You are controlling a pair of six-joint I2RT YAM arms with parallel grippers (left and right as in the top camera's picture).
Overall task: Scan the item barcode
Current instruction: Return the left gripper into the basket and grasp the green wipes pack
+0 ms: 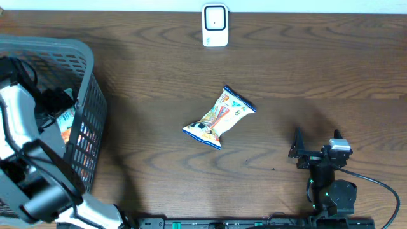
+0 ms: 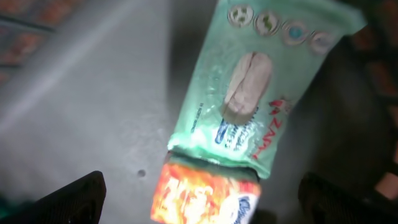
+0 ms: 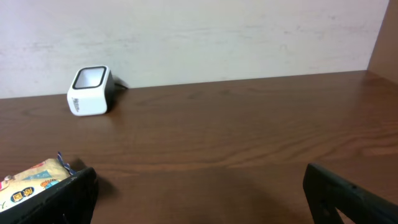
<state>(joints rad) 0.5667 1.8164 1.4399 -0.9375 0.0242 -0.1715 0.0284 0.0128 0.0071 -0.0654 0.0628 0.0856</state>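
Two in the grey basket [image 1: 89,109]: green packet [image 2: 255,93] touching orange packet [image 2: 205,198]

Dark wood-grain table [image 1: 159,76] under soft light, pale plain wall [image 3: 217,31] along its far edge.

Table [image 1: 159,76]: dk wood grain, matt. Snack bag [image 1: 219,118]: glossy plastic film. Basket [image 1: 82,76]: grey plastic mesh. Scanner [image 1: 215,25]: smooth wht plastic.

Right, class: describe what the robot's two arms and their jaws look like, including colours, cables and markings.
The left arm has white links with dark joints. The right arm is black, topped by a small pale block, with a green light and a black cable trailing off. Both sets of jaws look dark and blocky.
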